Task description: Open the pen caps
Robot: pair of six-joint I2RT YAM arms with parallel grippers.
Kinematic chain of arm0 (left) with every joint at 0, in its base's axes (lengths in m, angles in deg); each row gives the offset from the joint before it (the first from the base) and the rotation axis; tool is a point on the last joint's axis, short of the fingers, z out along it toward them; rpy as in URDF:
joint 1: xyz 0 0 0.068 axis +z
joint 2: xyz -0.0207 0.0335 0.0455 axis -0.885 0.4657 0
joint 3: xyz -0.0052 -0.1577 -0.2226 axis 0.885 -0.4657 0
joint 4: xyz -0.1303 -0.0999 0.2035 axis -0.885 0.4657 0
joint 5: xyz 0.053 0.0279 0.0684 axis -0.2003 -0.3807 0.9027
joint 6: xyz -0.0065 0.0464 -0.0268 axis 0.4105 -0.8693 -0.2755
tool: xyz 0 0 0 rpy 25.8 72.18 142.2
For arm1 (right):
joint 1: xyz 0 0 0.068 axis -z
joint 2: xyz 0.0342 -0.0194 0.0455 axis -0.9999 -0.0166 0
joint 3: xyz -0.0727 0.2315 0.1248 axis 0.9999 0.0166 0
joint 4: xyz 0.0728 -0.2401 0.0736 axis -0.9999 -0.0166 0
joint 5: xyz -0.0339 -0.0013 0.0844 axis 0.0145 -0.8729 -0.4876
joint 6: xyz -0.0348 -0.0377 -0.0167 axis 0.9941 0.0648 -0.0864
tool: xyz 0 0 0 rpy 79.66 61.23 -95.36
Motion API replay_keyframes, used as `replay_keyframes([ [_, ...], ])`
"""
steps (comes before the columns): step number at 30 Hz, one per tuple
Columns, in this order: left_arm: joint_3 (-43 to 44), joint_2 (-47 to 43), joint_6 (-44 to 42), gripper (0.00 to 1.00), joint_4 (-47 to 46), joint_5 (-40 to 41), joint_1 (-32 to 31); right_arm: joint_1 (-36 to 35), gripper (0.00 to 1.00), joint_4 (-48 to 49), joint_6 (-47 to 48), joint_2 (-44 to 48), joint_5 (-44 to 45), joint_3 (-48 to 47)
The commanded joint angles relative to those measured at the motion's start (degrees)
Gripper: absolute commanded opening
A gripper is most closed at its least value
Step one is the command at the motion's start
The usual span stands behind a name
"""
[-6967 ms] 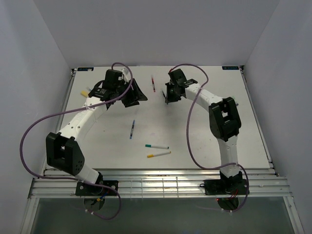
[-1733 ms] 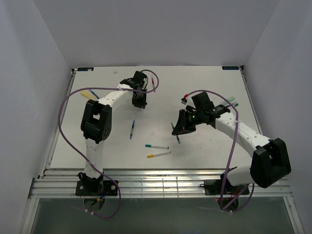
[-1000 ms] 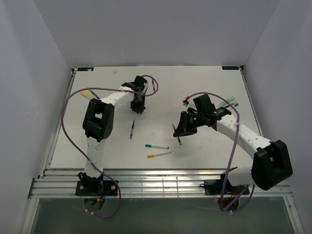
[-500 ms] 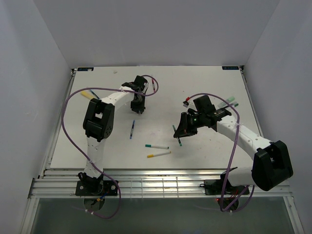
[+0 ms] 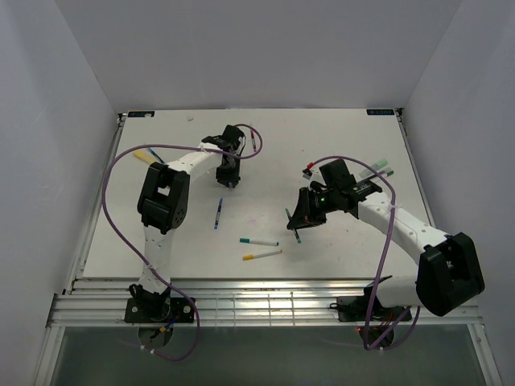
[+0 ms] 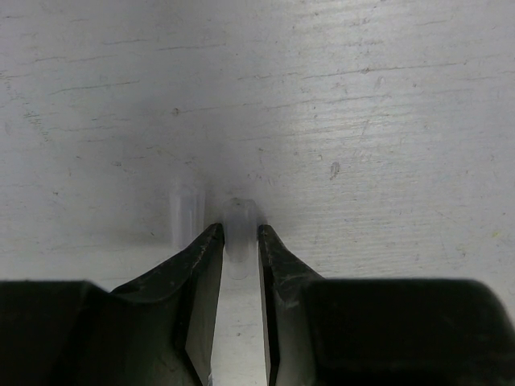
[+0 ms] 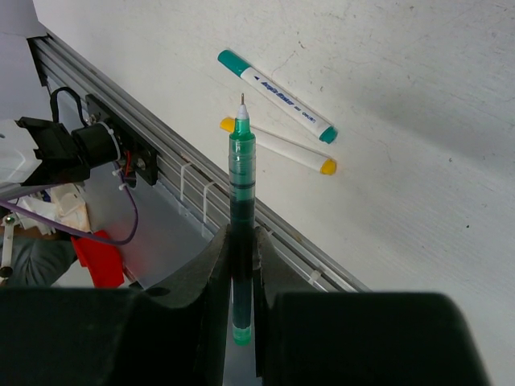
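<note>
A white table (image 5: 161, 241) with a scuffed top carries loose pens. Near the middle lies a slim blue pen (image 5: 218, 214), pointing roughly front to back. Nearer the front edge, a teal-ended white pen (image 5: 258, 241) and a yellow-ended white pen (image 5: 262, 255) lie close together. A yellow highlighter (image 5: 142, 153) lies far left, pale-green highlighters (image 5: 378, 170) far right, and a red-ended dark pen (image 5: 254, 143) toward the back.

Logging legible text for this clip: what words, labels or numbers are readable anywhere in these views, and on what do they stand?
No text can be read in any view.
Dark print along the teal-ended white pen: too small and blurred.
Far-left corner sticker: too small.
Far-right corner sticker: too small.
</note>
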Motion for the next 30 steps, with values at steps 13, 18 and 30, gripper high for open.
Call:
replay_keyframes([
  [13,5.5,-12.9,2.6,0.39,4.7,4.9,-2.9,-0.3,0.08,5.9,-5.2,-5.9,2.7,-6.3],
  [18,8.2,-19.9,10.3,0.39,10.6,8.9,-3.4,-6.5,0.08,12.2,-13.1,-10.7,10.6,-10.1],
  [30,-6.4,-48.4,22.0,0.36,17.4,3.5,-3.4,-22.2,0.08,23.3,-25.1,-26.8,30.0,-18.0],
])
